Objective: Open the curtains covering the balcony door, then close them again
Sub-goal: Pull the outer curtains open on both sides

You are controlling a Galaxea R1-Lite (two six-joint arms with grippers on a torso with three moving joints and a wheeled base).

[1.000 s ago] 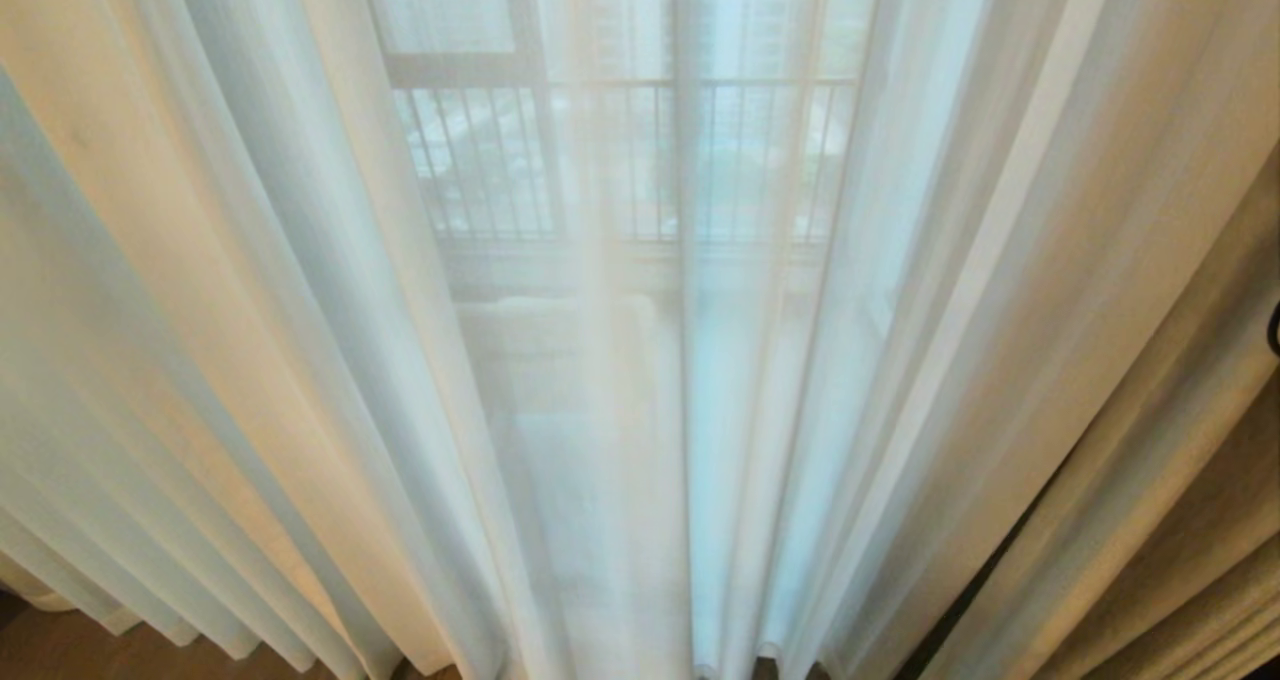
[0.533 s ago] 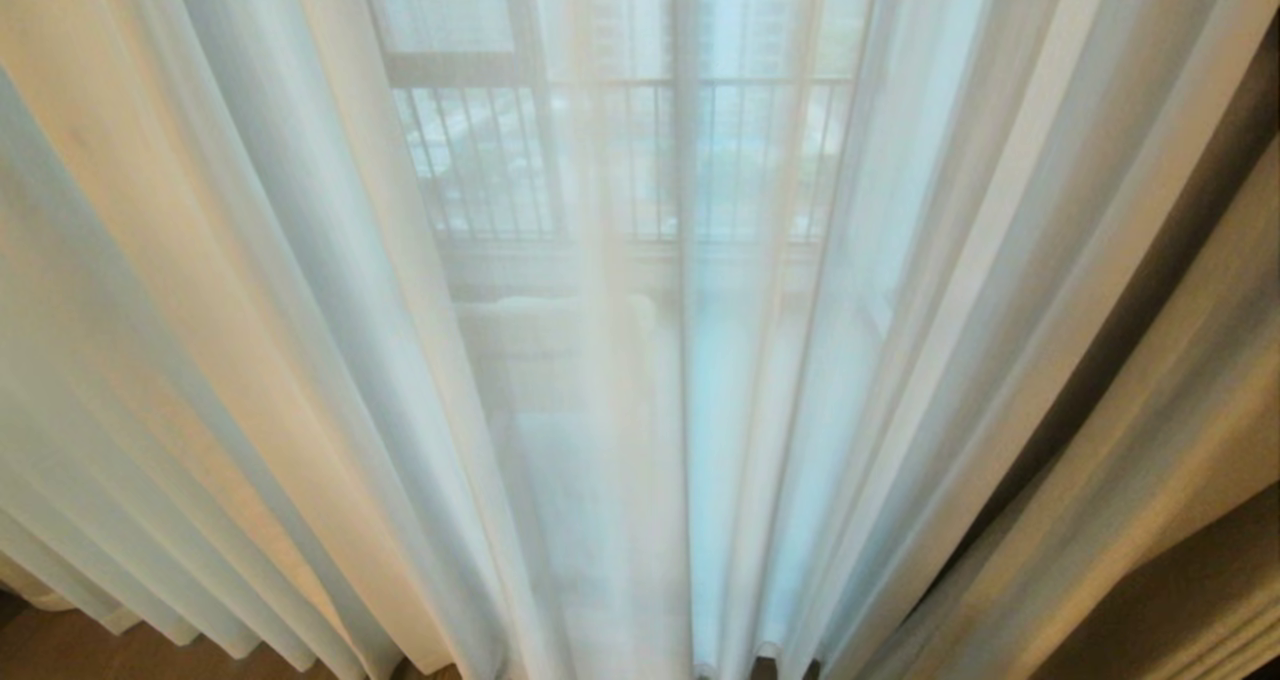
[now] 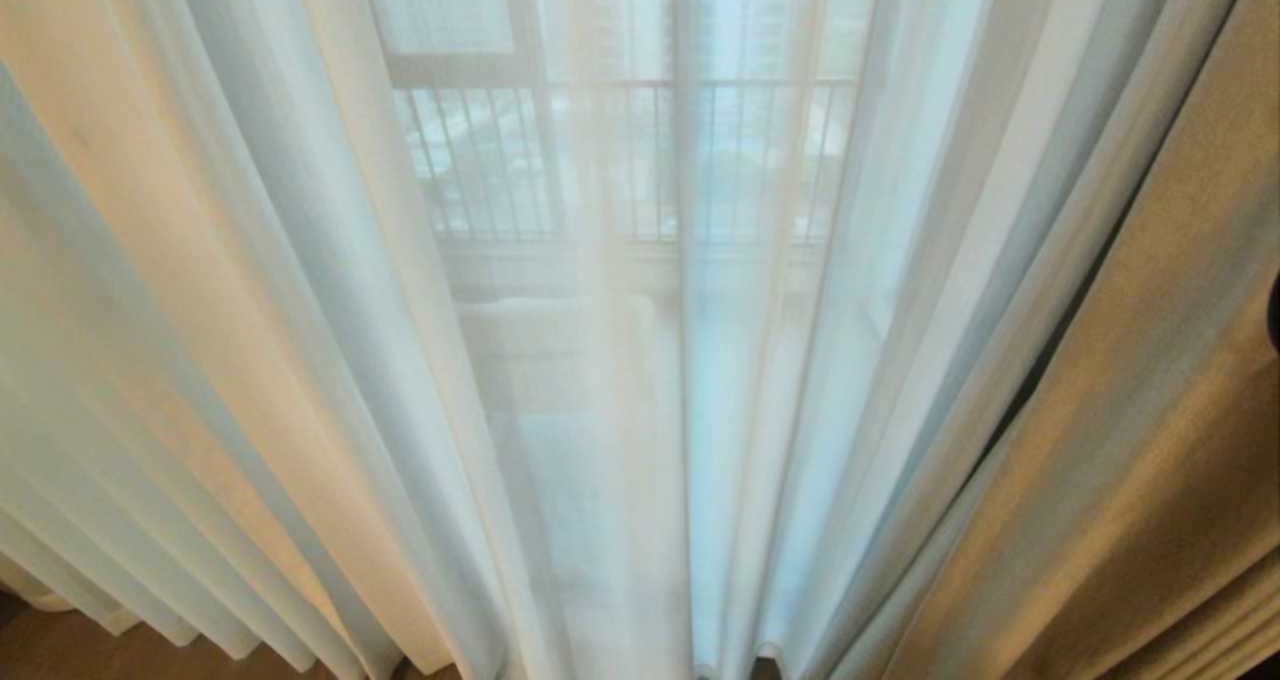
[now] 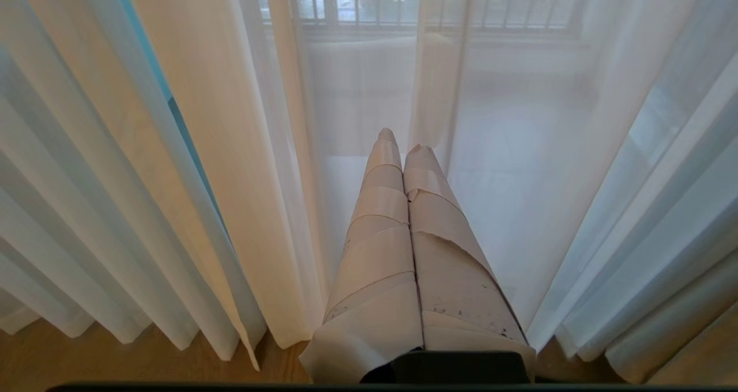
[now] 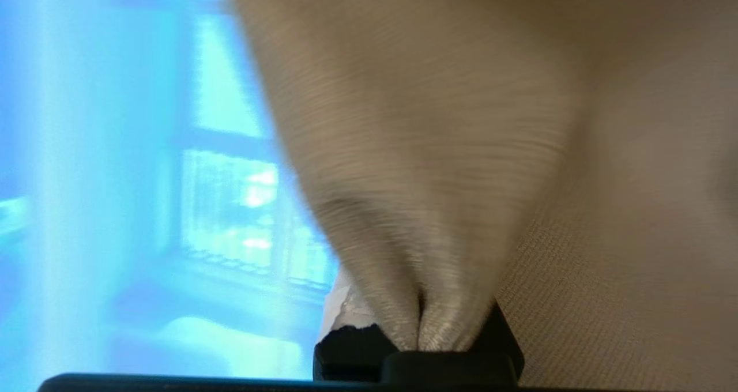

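Our right gripper is clenched on a pinched fold of the thick beige drape, which hangs along the right side of the head view. The main risk, as we judge it, is the fold slipping out: only a small bunch of cloth sits between the fingers, and a heavy drape dragged sideways pulls back hard. A fast sweep could also tug at the hanging above, which we cannot see.

Our left gripper is clenched on nothing, its taped fingers pointing at the sheer white panels near the wooden floor. It hangs just in front of the sheers, and we cannot tell whether it touches them.

The sheers cover the middle of the opening, so they stand between us and the balcony door; its frame is not clearly made out through them. The black railing of the outer window shows faintly beyond.
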